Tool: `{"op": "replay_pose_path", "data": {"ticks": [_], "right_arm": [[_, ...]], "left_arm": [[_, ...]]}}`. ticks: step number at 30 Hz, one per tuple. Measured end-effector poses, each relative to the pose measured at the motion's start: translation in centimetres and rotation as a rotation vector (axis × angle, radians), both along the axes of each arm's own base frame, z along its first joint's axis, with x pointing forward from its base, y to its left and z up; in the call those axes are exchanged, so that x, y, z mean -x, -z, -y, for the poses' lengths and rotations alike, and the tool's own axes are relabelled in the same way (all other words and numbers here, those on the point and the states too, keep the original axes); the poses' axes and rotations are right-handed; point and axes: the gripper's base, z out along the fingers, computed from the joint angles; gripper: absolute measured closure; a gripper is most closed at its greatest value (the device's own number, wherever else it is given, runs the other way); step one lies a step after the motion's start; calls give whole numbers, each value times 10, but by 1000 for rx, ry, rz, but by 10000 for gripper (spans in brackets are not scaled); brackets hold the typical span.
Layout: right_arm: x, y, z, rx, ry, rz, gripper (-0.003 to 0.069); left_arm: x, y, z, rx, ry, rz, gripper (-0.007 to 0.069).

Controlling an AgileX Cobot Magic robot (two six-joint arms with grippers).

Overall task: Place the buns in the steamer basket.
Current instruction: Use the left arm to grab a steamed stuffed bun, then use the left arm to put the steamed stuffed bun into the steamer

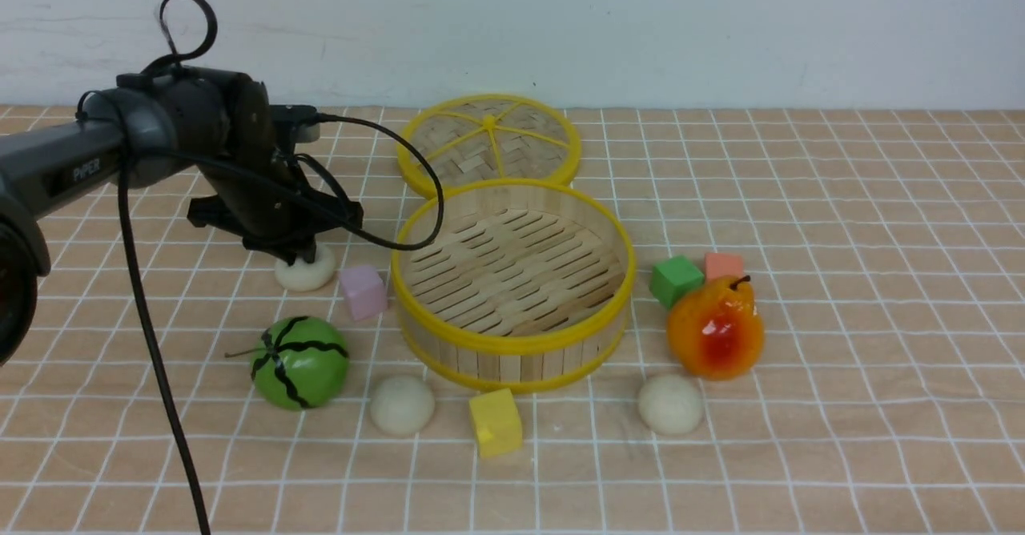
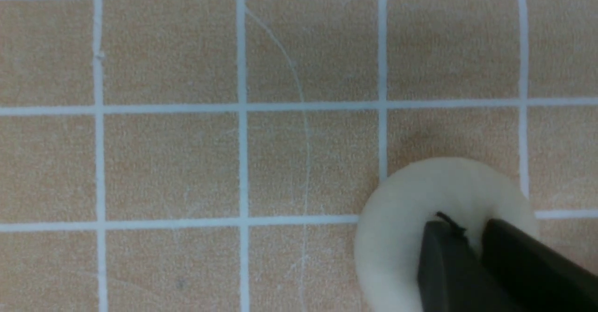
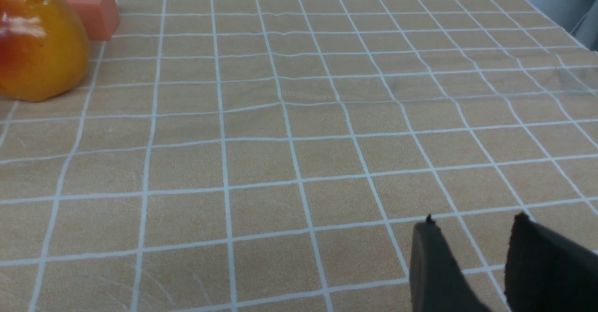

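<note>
Front view: the left arm reaches in from the left, and the left end effector (image 1: 303,259) points down onto the top of the rear bun (image 1: 308,273). That bun sits on the table (image 1: 865,407), just beside a pink cube (image 1: 363,291) and a little to the left of the steamer basket (image 1: 512,348). The basket stands upright in the middle with only its bare slatted floor showing. The front bun (image 1: 402,404) lies on the table near the basket's front left, between a green watermelon toy (image 1: 300,361) and a yellow cube (image 1: 495,421). The right-hand bun (image 1: 671,404) lies just in front of an orange pear toy (image 1: 715,328), well apart from the left end effector. A green cube (image 1: 676,279) and a salmon cube (image 1: 724,265) sit behind the pear, and the flat woven lid (image 1: 488,142) lies behind the basket.

Left wrist view: the left end effector (image 2: 467,225) has its two dark fingers (image 2: 444,265) drawn close together and pressed into the crown of the rear bun (image 2: 402,218). A thin strip of dough shows in the slit between them, so they are pinched on the bun. The bun's rounded body spreads out on both sides of them.

Right wrist view: the right end effector (image 3: 474,223) hangs over bare table (image 3: 280,162), its jaws apart with nothing between them. No bun shows here, only the pear toy (image 3: 37,46) and the salmon cube (image 3: 93,10), both well apart from it.
</note>
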Motion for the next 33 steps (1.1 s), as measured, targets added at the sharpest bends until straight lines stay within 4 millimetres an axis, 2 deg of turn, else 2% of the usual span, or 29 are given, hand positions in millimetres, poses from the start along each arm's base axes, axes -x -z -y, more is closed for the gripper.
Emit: {"op": "replay_pose_path", "data": {"ticks": [2, 7, 9, 10, 11, 12, 14, 16, 17, 19, 20, 21, 22, 23, 24, 25, 28, 33], "right_arm": [[0, 0, 0, 0, 0, 0, 418], [0, 0, 0, 0, 0, 0, 418], [0, 0, 0, 0, 0, 0, 418], [0, 0, 0, 0, 0, 0, 418], [0, 0, 0, 0, 0, 0, 418], [0, 0, 0, 0, 0, 0, 418], [0, 0, 0, 0, 0, 0, 418], [0, 0, 0, 0, 0, 0, 418], [0, 0, 0, 0, 0, 0, 418], [0, 0, 0, 0, 0, 0, 418], [0, 0, 0, 0, 0, 0, 418], [0, 0, 0, 0, 0, 0, 418], [0, 0, 0, 0, 0, 0, 418], [0, 0, 0, 0, 0, 0, 418], [0, 0, 0, 0, 0, 0, 418], [0, 0, 0, 0, 0, 0, 418], [0, 0, 0, 0, 0, 0, 418], [0, 0, 0, 0, 0, 0, 418]], "left_arm": [[0, -4, 1, 1, 6, -11, 636], [1, -20, 3, 31, 0, -31, 638], [4, -36, 5, 66, 0, -21, 638], [11, -62, 10, 108, 16, 18, 638], [11, -62, 11, 111, 20, 19, 638], [18, -83, 19, 142, 47, 56, 638], [29, -107, 37, 174, 104, 109, 638], [37, -119, 60, 195, 170, 140, 638], [39, -120, 65, 197, 182, 143, 638], [43, -111, 93, 209, 246, 126, 638], [43, -105, 102, 209, 265, 119, 638], [42, -103, 102, 209, 265, 115, 638], [41, -94, 109, 207, 274, 103, 638], [37, -75, 118, 203, 284, 79, 636], [36, -75, 118, 203, 284, 81, 635], [32, -53, 125, 192, 289, 41, 629], [29, -25, 130, 180, 284, -19, 617], [29, -23, 132, 186, 273, -23, 553]]}}
